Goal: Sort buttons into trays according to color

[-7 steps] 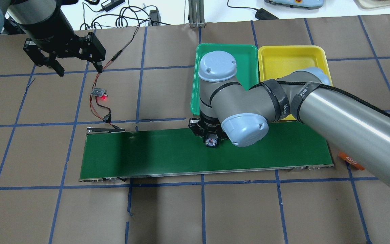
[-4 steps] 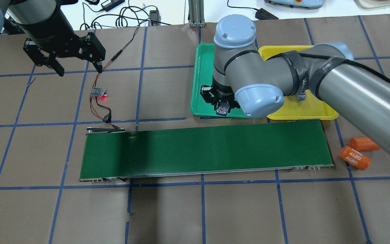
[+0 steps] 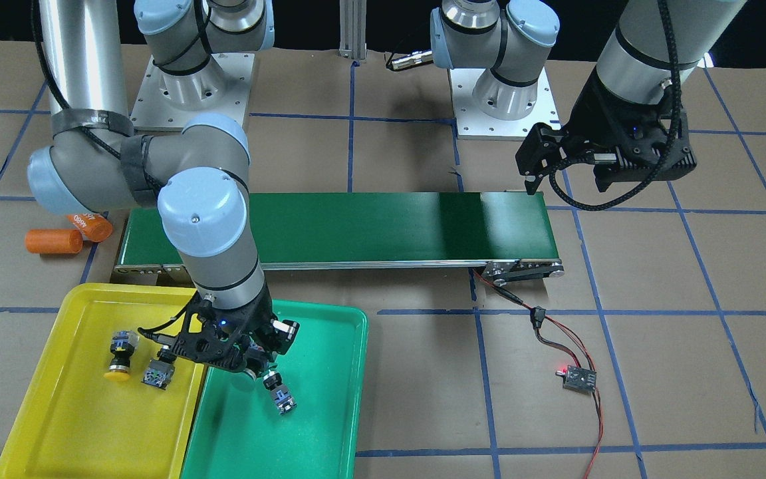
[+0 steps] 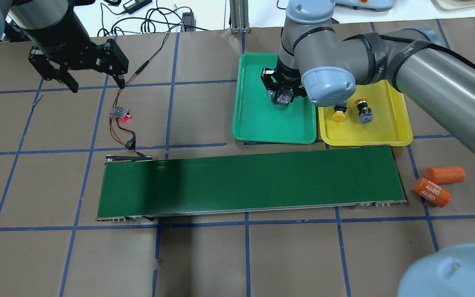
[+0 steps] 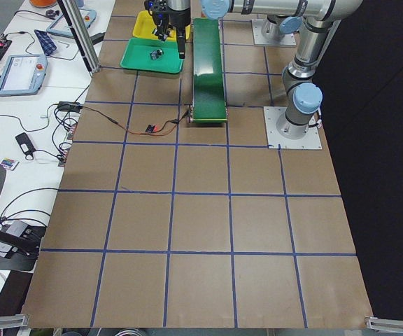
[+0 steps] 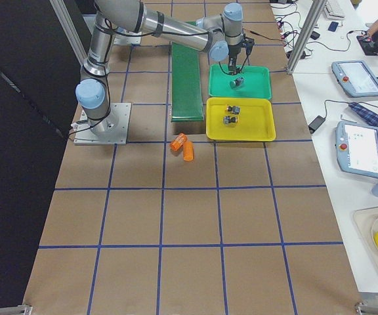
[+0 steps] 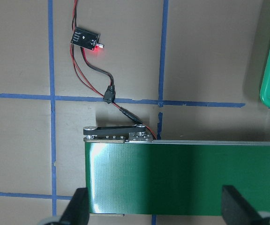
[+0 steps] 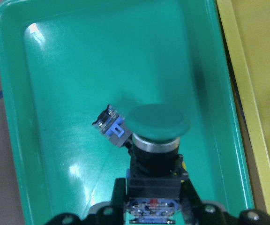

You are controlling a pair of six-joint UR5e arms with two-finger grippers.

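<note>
My right gripper (image 4: 283, 99) hangs over the green tray (image 4: 254, 123), shut on the body of a green-capped button (image 8: 158, 123) that stands upright in the right wrist view. A second button (image 3: 280, 392) lies on its side in that tray, just beside the held one. Two yellow-capped buttons (image 4: 338, 113) (image 4: 364, 111) lie in the yellow tray (image 4: 365, 134). My left gripper (image 4: 97, 86) hovers open and empty above the table at the far left, off the belt's end.
The long dark-green conveyor belt (image 4: 241, 181) lies in front of both trays. Two orange cylinders (image 4: 431, 192) marked 4680 sit off its right end. A small sensor board (image 4: 121, 111) with a red light and wires lies under my left gripper.
My right arm has carried the green button from the belt across to above the green tray. The left arm has not moved.
</note>
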